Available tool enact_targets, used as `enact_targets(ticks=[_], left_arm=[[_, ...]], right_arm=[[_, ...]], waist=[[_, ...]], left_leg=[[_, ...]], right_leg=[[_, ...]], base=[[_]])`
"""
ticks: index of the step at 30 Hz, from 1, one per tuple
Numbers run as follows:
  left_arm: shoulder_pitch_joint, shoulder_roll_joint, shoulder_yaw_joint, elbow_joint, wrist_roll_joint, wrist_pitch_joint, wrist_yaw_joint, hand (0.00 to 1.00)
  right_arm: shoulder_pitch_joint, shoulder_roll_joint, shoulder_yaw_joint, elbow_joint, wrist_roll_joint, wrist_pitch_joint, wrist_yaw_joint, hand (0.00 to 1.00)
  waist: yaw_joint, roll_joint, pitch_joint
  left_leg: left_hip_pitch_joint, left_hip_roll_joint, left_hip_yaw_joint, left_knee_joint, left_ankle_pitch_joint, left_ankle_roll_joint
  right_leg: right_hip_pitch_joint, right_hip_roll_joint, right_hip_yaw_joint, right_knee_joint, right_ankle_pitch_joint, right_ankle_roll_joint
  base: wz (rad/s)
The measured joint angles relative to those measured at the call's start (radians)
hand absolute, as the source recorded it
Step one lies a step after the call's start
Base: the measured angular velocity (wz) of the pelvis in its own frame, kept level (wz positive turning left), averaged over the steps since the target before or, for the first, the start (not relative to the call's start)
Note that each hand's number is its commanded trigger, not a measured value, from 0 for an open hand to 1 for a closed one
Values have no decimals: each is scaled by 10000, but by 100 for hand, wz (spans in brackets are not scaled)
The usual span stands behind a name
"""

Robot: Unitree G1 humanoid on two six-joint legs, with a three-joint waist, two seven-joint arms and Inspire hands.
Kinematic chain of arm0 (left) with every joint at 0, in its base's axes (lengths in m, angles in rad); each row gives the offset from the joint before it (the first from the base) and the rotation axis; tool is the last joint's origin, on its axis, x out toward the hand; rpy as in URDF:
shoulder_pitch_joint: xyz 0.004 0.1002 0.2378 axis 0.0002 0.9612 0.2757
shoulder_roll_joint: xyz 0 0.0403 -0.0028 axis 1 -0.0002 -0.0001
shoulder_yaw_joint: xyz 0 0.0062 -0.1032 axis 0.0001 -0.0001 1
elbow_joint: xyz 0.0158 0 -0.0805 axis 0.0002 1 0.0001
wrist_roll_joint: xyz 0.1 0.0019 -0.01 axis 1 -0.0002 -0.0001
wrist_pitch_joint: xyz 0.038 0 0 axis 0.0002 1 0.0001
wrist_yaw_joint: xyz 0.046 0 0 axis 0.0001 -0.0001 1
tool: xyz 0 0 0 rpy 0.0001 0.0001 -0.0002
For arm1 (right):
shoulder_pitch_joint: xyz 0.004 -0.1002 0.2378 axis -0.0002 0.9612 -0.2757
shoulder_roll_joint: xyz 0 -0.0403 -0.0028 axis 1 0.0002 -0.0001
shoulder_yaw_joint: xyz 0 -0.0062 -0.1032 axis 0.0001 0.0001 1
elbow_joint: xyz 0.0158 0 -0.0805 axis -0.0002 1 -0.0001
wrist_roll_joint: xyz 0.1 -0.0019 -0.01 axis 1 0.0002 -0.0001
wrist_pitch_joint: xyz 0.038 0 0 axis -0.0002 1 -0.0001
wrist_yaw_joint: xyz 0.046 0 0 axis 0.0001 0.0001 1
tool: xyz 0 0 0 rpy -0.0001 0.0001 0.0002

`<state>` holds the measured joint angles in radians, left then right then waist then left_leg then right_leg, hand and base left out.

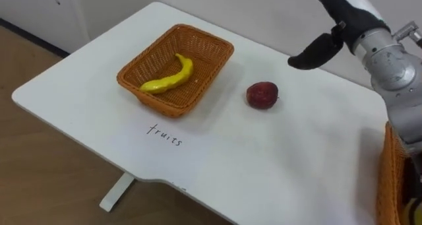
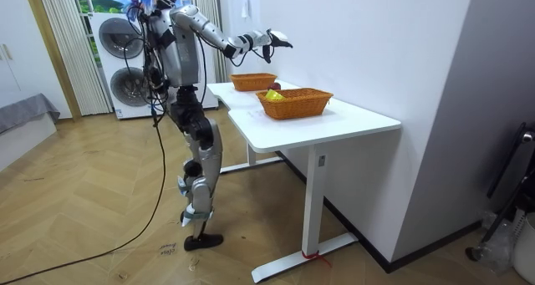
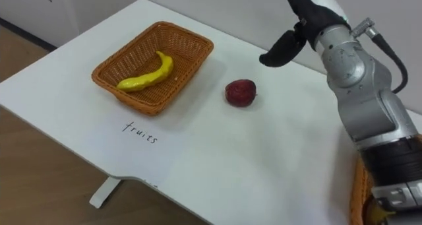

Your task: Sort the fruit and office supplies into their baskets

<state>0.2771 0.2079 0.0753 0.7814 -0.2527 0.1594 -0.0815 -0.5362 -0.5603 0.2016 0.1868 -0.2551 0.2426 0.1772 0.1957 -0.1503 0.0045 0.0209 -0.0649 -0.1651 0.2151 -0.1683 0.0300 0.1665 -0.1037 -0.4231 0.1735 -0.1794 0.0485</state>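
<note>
Hovering at 1 o'clock of the apple point(image 1: 262, 95), the right robot hand point(image 1: 333, 20) is held spread and empty, probably readied for a reach. The apple is left on the table point(image 1: 264, 159), at 3 o'clock of the fruit basket point(image 1: 148, 53) with the banana point(image 1: 168, 78). The second basket point(image 2: 294, 103) is shown whole in the room view.

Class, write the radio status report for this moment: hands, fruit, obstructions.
Right hand open, raised over table. Banana in basket; apple on table beside it. Nothing blocking apple.
</note>
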Motion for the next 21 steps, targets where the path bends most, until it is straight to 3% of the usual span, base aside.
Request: enact_targets(ticks=[3,5,10,18,21], left_arm=[[37,58,-4,76,-146,-66,3,0],[137,55,17,131,-154,-133,4,0],[315,73,12,86,-290,-144,28,0],[573,263,242,472,-506,-118,-195,0],[790,285,400,674,-504,-14,-299,0]], right_arm=[[103,26,44,664,364,-11,146,0],[210,36,40,953,369,-9,341,0],[566,54,56,1077,755,2,748,0],[1292,126,114,1029,710,218,1452,0],[1345,250,126,1035,709,395,1538,0]], waist=[[10,-55,97],[51,-159,47],[113,-165,65],[415,-323,-7],[596,-354,38]], left_leg=[[156,-22,-153,-17,-10,9],[168,-28,-188,-31,-12,8],[185,-44,-254,-7,-13,6],[178,-44,-265,69,-15,-1],[201,-42,-207,84,-15,-2]], right_leg=[[279,1,-203,-26,-1,1],[304,2,-241,-27,-6,10],[386,3,-362,-31,-7,11],[431,22,-382,-34,-9,15],[433,21,-257,-33,-9,16]], base=[[16],[10],[4],[1],[-5]])
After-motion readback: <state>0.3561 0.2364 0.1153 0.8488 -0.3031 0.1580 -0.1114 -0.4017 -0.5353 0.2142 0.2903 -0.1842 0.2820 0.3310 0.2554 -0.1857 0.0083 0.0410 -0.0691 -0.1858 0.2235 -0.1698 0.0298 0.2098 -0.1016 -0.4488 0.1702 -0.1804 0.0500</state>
